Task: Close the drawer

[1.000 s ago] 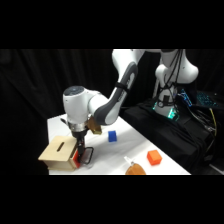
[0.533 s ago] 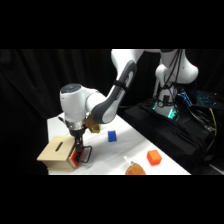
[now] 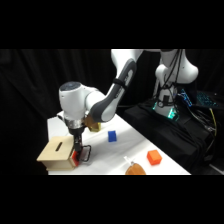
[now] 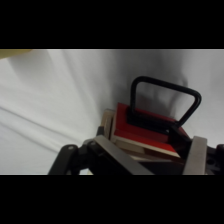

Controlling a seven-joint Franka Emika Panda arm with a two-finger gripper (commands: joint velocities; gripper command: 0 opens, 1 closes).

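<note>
Wrist view puts the drawer right of centre for you: red front panel facing up, black loop handle arching above it, light-wood sides showing beneath. Gripper rises from the bottom edge; one finger lies left of the drawer, the other right, so the fingers stand spread with the drawer front between them. Whether they press on it you cannot tell. Side view: drawer sits lower left of the frame, at the right face of the pale wooden box with slotted top, gripper directly over it. White table carries a blue cube near centre, orange block lower right, well apart.
</note>
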